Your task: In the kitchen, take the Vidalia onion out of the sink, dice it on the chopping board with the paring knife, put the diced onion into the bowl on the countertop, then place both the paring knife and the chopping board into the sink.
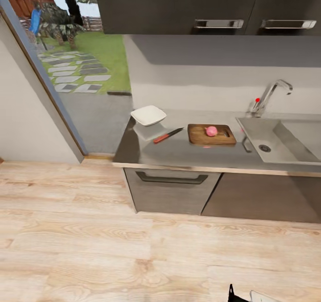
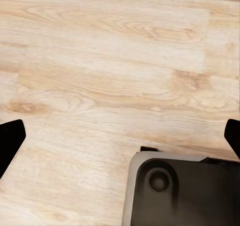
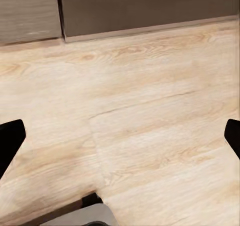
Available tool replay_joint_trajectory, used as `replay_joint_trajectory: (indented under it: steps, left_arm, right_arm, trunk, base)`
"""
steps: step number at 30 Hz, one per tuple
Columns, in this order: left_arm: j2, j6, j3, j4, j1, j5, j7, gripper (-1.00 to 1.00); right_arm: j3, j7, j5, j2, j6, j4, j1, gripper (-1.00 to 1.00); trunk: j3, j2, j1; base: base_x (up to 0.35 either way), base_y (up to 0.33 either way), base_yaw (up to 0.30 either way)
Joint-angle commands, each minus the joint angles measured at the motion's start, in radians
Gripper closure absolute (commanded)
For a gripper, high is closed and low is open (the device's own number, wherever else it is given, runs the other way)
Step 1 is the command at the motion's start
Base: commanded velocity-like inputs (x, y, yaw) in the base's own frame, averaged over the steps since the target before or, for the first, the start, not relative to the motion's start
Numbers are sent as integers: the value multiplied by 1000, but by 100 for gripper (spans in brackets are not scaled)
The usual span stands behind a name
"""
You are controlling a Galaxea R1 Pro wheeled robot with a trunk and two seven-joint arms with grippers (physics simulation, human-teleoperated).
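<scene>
Onion (image 1: 211,131): pink, whole, resting on the chopping board (image 1: 198,136), mid-worktop.
Paring knife (image 1: 168,135): flat on the countertop (image 1: 178,153), between board and bowl (image 1: 148,115).
Bowl: near the countertop's left rear corner.
Sink (image 1: 285,141): at the right end.
Left gripper (image 2: 120,138): released, fingers wide apart over the wooden floor (image 2: 100,61).
Right gripper (image 3: 120,138): released, likewise spread above the floor.
</scene>
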Motion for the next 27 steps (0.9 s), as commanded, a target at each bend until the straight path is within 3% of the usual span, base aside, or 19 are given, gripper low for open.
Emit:
replay_joint_trajectory:
  steps: [1,5,14,20,27]
  left_arm:
    - [1,-2,-7,-1,0,8,4,-100]
    - [1,-2,-7,2,0,8,4,-100]
    - [1,-3,-7,11,0,7,4,-100]
    - [1,-3,-6,14,0,7,4,-100]
    - [1,-3,-6,17,0,7,4,-100]
  right_arm:
    - [1,-16,-5,0,27,-31,-1,-100]
    - [1,-31,-6,1,103,-77,-38,-100]
    - [1,-48,-6,5,270,-94,-207,-100]
    - [1,-164,-6,6,450,-113,-426,-100]
    - [2,-185,-7,8,599,-114,-615,-100]
  trunk:
    - [-1,-2,1]
    - [-1,-2,1]
    - [-1,-2,1]
    - [-1,-2,1]
    - [-1,-2,1]
  base:
    - [0,302,0]
    - [0,302,0]
    - [0,303,0]
    - [0,141,0]
    - [0,11,0]
